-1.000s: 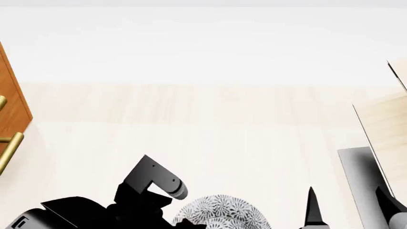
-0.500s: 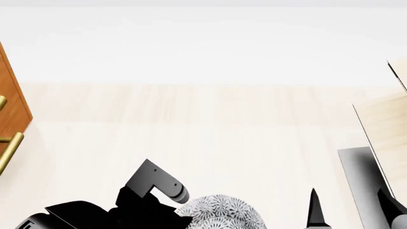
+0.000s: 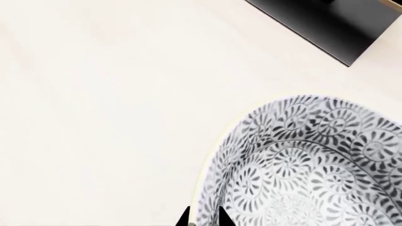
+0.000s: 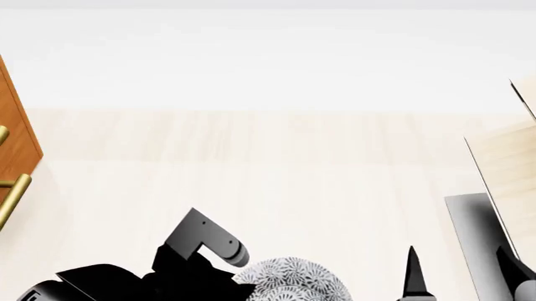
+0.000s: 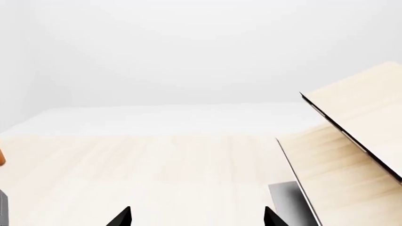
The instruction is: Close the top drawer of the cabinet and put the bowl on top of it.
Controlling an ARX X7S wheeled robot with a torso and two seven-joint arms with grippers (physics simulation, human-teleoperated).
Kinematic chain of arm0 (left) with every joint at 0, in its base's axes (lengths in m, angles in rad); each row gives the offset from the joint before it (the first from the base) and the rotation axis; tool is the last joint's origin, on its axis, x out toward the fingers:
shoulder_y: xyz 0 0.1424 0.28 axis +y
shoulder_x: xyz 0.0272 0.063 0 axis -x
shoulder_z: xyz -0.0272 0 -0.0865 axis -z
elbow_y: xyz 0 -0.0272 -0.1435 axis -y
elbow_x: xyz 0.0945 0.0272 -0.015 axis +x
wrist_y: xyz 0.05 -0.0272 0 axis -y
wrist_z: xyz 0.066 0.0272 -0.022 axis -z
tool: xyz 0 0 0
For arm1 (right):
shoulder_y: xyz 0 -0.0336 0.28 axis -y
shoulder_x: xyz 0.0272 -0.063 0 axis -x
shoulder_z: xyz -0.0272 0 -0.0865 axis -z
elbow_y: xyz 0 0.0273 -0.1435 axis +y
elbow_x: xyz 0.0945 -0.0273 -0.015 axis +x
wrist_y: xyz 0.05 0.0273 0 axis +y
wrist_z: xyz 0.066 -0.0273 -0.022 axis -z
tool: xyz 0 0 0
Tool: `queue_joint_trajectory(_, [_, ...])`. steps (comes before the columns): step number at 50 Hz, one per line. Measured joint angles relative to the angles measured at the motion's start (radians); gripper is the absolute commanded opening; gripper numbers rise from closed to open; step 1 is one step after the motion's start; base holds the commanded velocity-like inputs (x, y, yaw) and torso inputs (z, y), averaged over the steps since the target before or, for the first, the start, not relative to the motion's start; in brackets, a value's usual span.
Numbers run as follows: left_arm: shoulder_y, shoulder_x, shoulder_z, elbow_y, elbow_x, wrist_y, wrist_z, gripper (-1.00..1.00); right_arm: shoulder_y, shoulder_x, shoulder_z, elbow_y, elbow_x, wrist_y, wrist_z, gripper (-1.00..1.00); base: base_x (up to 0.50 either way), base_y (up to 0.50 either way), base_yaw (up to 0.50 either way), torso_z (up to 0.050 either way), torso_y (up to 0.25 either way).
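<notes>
The bowl (image 3: 308, 165), white with a dense grey-blue petal pattern, fills one corner of the left wrist view and peeks in at the bottom edge of the head view (image 4: 293, 285). My left gripper (image 3: 204, 219) is shut on the bowl's rim, with one fingertip inside the rim and one outside. Only a corner of the orange-brown cabinet (image 4: 15, 135) shows at the far left, with a brass handle (image 4: 12, 195). The top drawer cannot be told apart there. My right gripper (image 5: 196, 219) is open and holds nothing, to the right of the bowl.
A pale light-wood shelf structure (image 4: 506, 169) on a dark base (image 4: 471, 235) stands at the right, close to my right arm. The black base (image 3: 326, 23) lies beyond the bowl in the left wrist view. Pale wooden floor (image 4: 268, 163) stretches between cabinet and shelf.
My left arm has dipped slightly and the bowl has shifted a little with it. The right arm has barely moved.
</notes>
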State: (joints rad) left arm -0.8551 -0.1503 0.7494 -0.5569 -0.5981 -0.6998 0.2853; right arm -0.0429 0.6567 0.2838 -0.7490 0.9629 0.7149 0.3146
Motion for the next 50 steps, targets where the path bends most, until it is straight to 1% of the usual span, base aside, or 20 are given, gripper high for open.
queue_joint_trajectory(8, [-0.003, -0.02, -0.008, 0.056, -0.022, -0.035, -0.027, -1.0, 0.002, 0.007, 0.006, -0.008, 0.013, 0.005, 0.008, 1.0, 0.0, 0.0, 0.0, 0.0, 0.0])
queue_joint_trajectory(31, [-0.03, -0.131, -0.077, 0.324, -0.085, -0.185, -0.139, -1.0, -0.002, 0.027, 0.029, -0.053, 0.056, 0.021, 0.042, 1.0, 0.0, 0.0, 0.0, 0.0, 0.0])
queue_joint_trajectory(50, [-0.067, -0.193, -0.144, 0.471, -0.153, -0.274, -0.197, -1.0, -0.004, 0.04, 0.044, -0.086, 0.091, 0.032, 0.071, 1.0, 0.0, 0.0, 0.0, 0.0, 0.0])
